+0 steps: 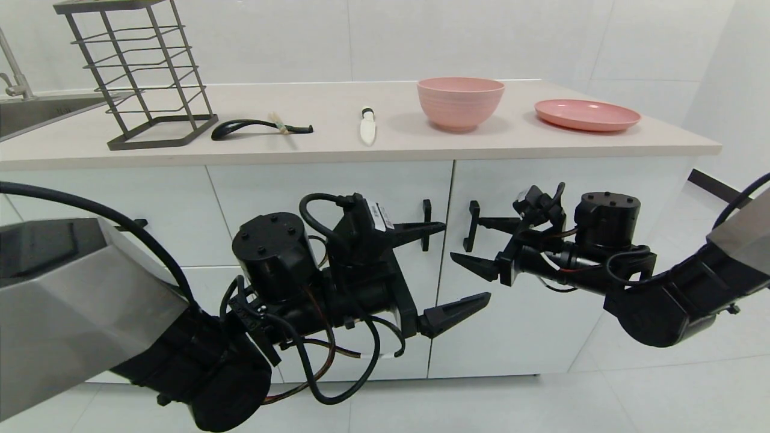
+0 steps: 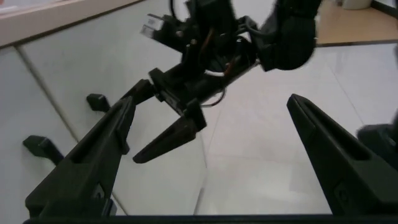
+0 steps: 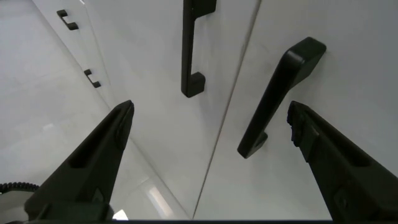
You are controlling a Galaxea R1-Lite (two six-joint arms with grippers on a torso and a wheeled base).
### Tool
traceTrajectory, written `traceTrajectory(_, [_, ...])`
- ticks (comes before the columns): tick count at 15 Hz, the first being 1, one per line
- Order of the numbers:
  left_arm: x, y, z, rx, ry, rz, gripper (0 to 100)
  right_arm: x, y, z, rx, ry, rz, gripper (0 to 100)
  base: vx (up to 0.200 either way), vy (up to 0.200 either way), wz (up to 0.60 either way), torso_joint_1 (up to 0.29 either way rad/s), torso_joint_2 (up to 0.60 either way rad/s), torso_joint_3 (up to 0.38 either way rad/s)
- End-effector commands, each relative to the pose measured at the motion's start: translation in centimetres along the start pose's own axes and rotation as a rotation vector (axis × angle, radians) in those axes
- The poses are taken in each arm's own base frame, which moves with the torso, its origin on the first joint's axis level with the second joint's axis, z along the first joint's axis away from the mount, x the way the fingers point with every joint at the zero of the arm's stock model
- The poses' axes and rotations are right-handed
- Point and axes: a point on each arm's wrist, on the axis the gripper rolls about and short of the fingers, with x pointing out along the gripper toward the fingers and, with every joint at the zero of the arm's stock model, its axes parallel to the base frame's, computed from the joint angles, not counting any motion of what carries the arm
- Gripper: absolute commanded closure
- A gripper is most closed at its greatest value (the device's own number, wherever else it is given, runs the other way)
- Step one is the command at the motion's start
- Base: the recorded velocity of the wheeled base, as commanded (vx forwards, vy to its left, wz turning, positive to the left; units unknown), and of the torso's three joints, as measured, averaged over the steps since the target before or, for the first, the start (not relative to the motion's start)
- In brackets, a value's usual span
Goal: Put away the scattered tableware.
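Low at centre, left gripper (image 1: 466,261) and right gripper (image 3: 210,107), fingers (image 3: 93,155) spread, hang near door handles (image 1: 426,225); rising could snag them.

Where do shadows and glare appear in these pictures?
Head view: the pink bowl casts a soft shadow on the counter. Left wrist view: the glossy floor reflects light. Right wrist view: a bright streak lies on the floor.
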Motion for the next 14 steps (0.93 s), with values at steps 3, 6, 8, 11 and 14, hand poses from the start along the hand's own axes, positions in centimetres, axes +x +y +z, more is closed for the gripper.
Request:
traceTrajectory(3, [0.7,0.7,-0.5,-0.027,0.0,0.063,0,0.6,-0.4,0.4,-0.013,-0.019,-0.001,0,0.0,0.0,0.0,0.0,0.0,0.0])
traceTrajectory(6, [0.9,1.0,-0.3,-0.017,-0.009,0.069,0,1.1,0.4,0.3,-0.019,-0.029,0.066,0,0.0,0.0,0.0,0.0,0.0,0.0])
traceTrajectory(8, [0.9,1.2,-0.3,-0.004,-0.01,0.08,0,1.8,0.7,-0.1,-0.023,-0.038,0.083,0,0.0,0.0,0.0,0.0,0.0,0.0])
traceTrajectory(11, [0.9,1.2,-0.4,-0.005,-0.008,0.089,0,0.9,1.6,-1.0,-0.022,-0.04,0.193,0,0.0,0.0,0.0,0.0,0.0,0.0])
traceTrajectory(14, [1.5,1.6,-1.0,-0.015,0.005,0.087,0,-1.3,2.9,-0.8,-0.03,-0.052,0.2,0,0.0,0.0,0.0,0.0,0.0,0.0])
